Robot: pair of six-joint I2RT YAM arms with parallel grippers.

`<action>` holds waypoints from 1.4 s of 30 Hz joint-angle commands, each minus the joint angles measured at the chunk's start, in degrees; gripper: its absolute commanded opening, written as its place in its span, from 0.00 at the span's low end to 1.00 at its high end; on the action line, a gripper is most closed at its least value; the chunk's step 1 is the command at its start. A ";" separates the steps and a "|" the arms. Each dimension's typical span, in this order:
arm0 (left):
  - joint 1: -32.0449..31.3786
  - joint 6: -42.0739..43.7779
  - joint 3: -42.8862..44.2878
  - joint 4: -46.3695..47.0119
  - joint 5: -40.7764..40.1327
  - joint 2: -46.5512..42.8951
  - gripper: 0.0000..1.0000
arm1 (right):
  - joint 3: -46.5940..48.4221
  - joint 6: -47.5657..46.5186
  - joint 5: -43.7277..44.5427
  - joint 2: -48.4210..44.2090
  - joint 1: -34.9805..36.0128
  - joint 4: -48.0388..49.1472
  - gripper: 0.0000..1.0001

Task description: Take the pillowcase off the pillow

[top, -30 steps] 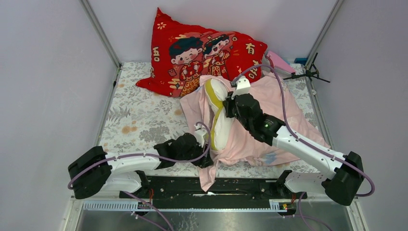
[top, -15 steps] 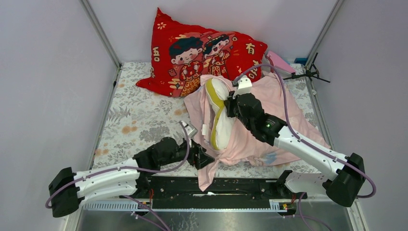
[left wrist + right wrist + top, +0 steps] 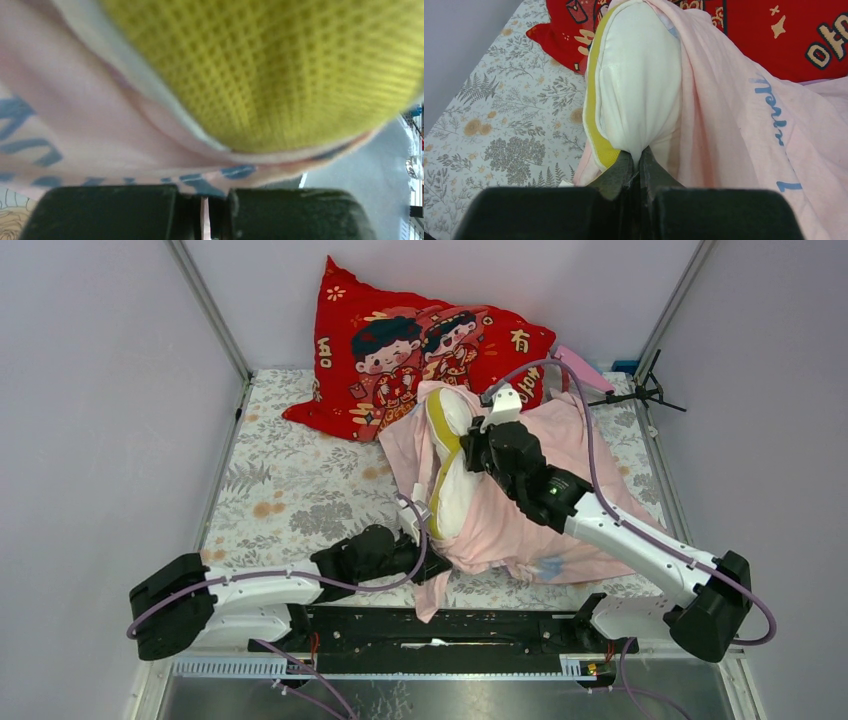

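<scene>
The cream-white pillow [image 3: 452, 480] with yellow piping stands tilted on its edge, half out of the pale pink pillowcase [image 3: 520, 515]. My right gripper [image 3: 472, 452] is shut on a pinch of the pillow's white fabric [image 3: 639, 85], its fingertips [image 3: 640, 159] pressed together. My left gripper [image 3: 428, 560] sits at the near, low hem of the pillowcase. In the left wrist view, its jaws [image 3: 203, 194] are shut with a thin strip of the pink pillowcase [image 3: 75, 125] between them, and the yellow mesh piping [image 3: 280, 75] fills the frame just above.
A large red cartoon-printed cushion [image 3: 420, 350] leans on the back wall behind the pillow. A floral sheet [image 3: 290, 490] covers the table. A small black stand [image 3: 640, 392] and a pink object [image 3: 580, 365] sit at the back right. Metal frame posts flank the table.
My left gripper opened, shifted along the pillowcase's near hem, and shut on it. The right gripper carried the pillow slightly up and back.
</scene>
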 commanded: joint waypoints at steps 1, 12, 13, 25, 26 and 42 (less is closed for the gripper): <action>-0.57 -0.02 2.01 8.27 0.93 4.59 0.00 | 6.26 0.89 -0.16 -0.15 -0.49 9.42 0.00; -1.28 -2.98 -1.30 17.04 0.31 18.82 0.00 | 14.87 -4.23 2.12 -0.87 -0.60 10.94 0.00; -1.43 -3.27 -1.33 17.18 -0.10 19.40 0.00 | 14.86 -4.40 2.13 -1.17 -0.62 11.20 0.00; -1.66 1.24 4.18 -5.35 -10.20 -0.23 0.44 | 4.23 -2.59 -2.69 -2.82 -0.57 12.34 0.00; -1.66 1.61 5.04 -7.72 -11.23 -1.74 0.51 | 3.32 -2.37 -3.04 -2.80 -0.59 12.34 0.00; 18.45 -2.28 11.72 -21.21 -1.54 -14.72 0.95 | -8.61 2.92 -8.98 -3.91 -0.53 12.26 0.00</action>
